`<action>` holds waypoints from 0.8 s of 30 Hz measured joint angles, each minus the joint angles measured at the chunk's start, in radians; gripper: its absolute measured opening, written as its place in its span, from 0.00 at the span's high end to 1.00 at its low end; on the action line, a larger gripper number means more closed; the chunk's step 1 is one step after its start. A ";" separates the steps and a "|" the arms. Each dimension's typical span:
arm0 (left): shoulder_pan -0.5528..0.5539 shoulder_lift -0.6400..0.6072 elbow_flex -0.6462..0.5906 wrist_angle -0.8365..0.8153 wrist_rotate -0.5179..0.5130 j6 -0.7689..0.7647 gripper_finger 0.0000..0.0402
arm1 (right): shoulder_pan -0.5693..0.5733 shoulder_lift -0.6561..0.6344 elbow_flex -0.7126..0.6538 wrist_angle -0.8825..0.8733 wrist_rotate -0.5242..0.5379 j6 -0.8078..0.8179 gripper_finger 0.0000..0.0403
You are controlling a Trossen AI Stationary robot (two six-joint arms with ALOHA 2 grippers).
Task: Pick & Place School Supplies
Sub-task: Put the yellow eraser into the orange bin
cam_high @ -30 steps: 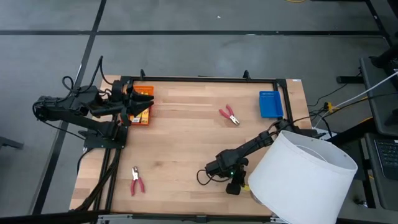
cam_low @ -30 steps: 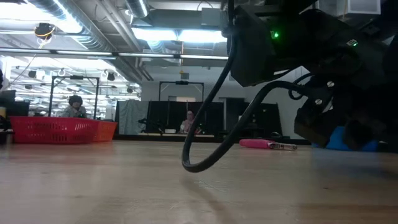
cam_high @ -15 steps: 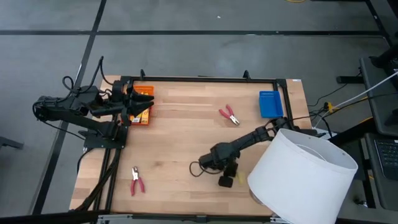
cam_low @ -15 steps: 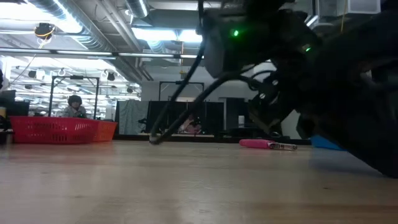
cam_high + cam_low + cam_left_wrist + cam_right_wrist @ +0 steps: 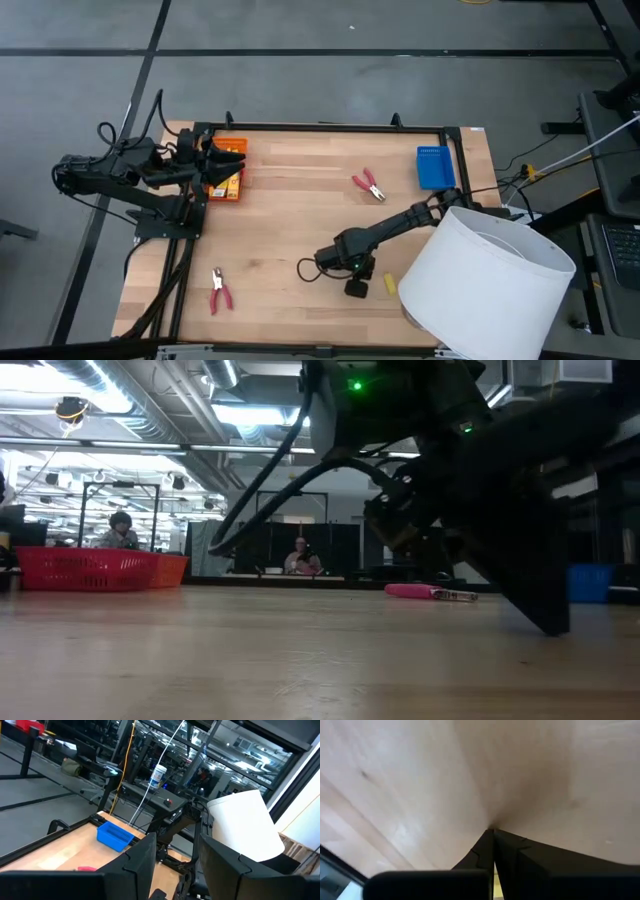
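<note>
The right gripper (image 5: pixel 356 287) hangs low over the near part of the wooden worktop (image 5: pixel 300 230), tips almost on the wood. In the right wrist view its two dark fingers (image 5: pixel 485 850) lie pressed together with only a hairline seam between them and nothing pinched; their point meets bare wood. A small yellow block (image 5: pixel 390 285) lies on the worktop just beside these jaws, on the side toward the big white cylinder (image 5: pixel 485 290), apart from them. It is a short, plain, pale-yellow bar.

One red-handled plier-like tool (image 5: pixel 370 185) lies well apart from the right jaws, toward the far edge, near the blue tray (image 5: pixel 434 167); its pink-red handles taper to a grey metal nose, and the low view shows it flat on the wood (image 5: pixel 430 592). A second red-handled tool (image 5: pixel 218 290) rests near the front edge, well off to the other side.

The left gripper (image 5: pixel 232 160) waits over the orange tray (image 5: pixel 228 184) at the far left corner, jaws spread, fingers (image 5: pixel 130 870) visibly apart.
</note>
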 joint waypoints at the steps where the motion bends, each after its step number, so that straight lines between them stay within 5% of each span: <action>1: 0.000 0.000 0.000 0.000 0.000 0.000 0.64 | 0.000 -0.001 0.000 -0.001 0.005 0.011 0.98; 9: 0.000 0.000 0.000 0.000 0.009 0.017 0.64 | -0.006 -0.004 0.000 -0.084 0.081 0.113 0.63; 15: 0.000 0.000 0.000 0.000 0.027 0.026 0.64 | -0.023 -0.005 0.000 -0.094 0.024 0.224 0.36; 24: 0.000 -0.013 0.000 0.000 0.053 0.036 0.64 | -0.005 -0.008 -0.021 -0.136 -0.049 0.323 0.36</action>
